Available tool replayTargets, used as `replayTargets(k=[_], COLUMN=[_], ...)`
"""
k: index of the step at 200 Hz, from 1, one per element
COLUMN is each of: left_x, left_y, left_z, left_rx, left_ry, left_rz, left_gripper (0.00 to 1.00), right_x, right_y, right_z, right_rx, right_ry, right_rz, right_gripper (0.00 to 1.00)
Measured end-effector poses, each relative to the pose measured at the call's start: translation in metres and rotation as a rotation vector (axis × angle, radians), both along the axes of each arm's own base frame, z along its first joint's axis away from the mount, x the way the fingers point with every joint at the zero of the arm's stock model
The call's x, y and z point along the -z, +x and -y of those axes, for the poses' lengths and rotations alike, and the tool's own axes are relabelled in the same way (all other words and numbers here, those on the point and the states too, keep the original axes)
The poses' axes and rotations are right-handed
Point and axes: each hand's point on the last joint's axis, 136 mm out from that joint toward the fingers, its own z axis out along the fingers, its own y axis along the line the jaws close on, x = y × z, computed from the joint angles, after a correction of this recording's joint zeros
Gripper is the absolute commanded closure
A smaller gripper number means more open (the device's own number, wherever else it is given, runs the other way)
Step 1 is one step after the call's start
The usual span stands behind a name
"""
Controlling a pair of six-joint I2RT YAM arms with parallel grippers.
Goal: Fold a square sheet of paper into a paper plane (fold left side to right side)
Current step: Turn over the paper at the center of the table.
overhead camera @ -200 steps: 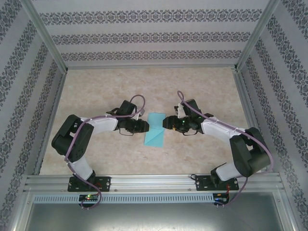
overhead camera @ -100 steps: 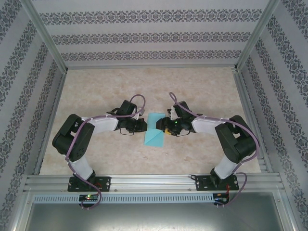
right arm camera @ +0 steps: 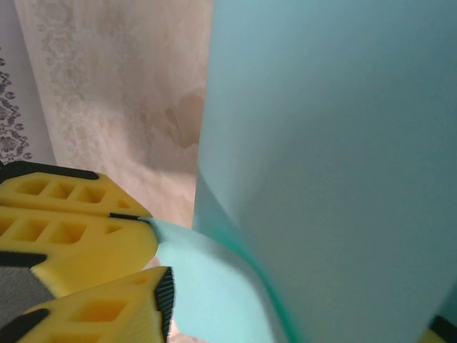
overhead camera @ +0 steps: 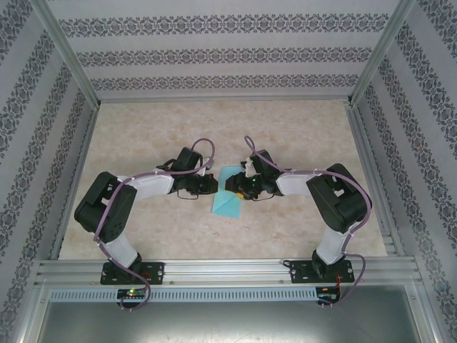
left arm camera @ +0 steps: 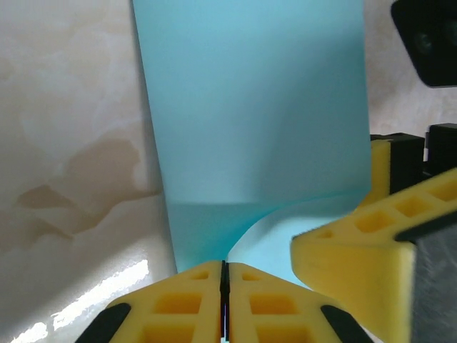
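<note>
"Looking down from above, what was biggest?" the trainee asked.

"The table [overhead camera: 143, 136], pale and marbled," the engineer said. "On it the left arm [overhead camera: 146, 184] and right arm [overhead camera: 300, 184] bent inward until their wrists nearly met near the middle."

"And the paper?"

"The paper [overhead camera: 228, 206] lay on the table between the two wrists, its near end poking out toward the bases. Most of it was flat. One layer curled up off the lower one on the right-hand side."

"Were the grippers holding it?"

"The left gripper [left arm camera: 223, 268] had its jaws pressed together, and the paper's edge ran right into the seam, so it looked pinched there. The right gripper [right arm camera: 153, 250] had its jaws about half open, with the raised edge sitting at the tips of its fingers [right arm camera: 78, 229]. They had not bitten on it yet."

"How far along was the job, then?"

"Early," the engineer judged. "From above the paper looked narrower than a square, so some fold seemed made or under way. But the raised layer was a soft curve, not a pressed crease, and no pointed dart shape showed. Flattening that fold was left to do, and after it the nose and wing folds."
</note>
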Motion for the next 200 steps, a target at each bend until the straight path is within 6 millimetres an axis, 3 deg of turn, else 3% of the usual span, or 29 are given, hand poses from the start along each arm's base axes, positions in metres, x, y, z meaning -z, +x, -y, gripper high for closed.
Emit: replayTargets(k=[21,39,58,76,107,126,168,200], left_x=[-0.006,-0.013,-0.027,-0.051,-0.107,-0.147,-0.227,-0.274], left_y=[0.002,0.004,0.007,0.011,0.012,0.014,0.013,0.009], left_z=[-0.002,-0.008,-0.023,-0.041,-0.072,-0.080,-0.054,-0.032], left_rx=[-0.006,-0.031,-0.079,-0.136,-0.274,-0.326,-0.212,-0.099], left_ry=[0.000,-0.005,-0.017,-0.038,-0.168,-0.299,-0.565,-0.677], left_rz=[0.021,0.035,0.069,0.127,0.252,0.329,0.406,0.456], left_gripper=[0.64,0.44,0.27,0.01,0.00,0.00,0.08,0.16], right_x=[-0.004,-0.007,-0.018,-0.045,-0.119,-0.167,-0.262,-0.313], right_y=[0.001,0.003,0.007,0.016,0.033,0.039,0.039,0.025], right_z=[-0.003,-0.004,-0.002,0.005,0.023,0.029,0.018,0.002], right_rx=[0.000,0.005,0.007,0.023,0.032,0.014,-0.083,-0.162], right_ry=[0.020,0.030,0.047,0.088,0.203,0.278,0.451,0.545], right_rz=[0.001,0.004,0.032,0.094,0.288,0.408,0.606,0.692], right_gripper=[0.85,1.00,1.00,1.00,1.00,1.00,1.00,1.00])
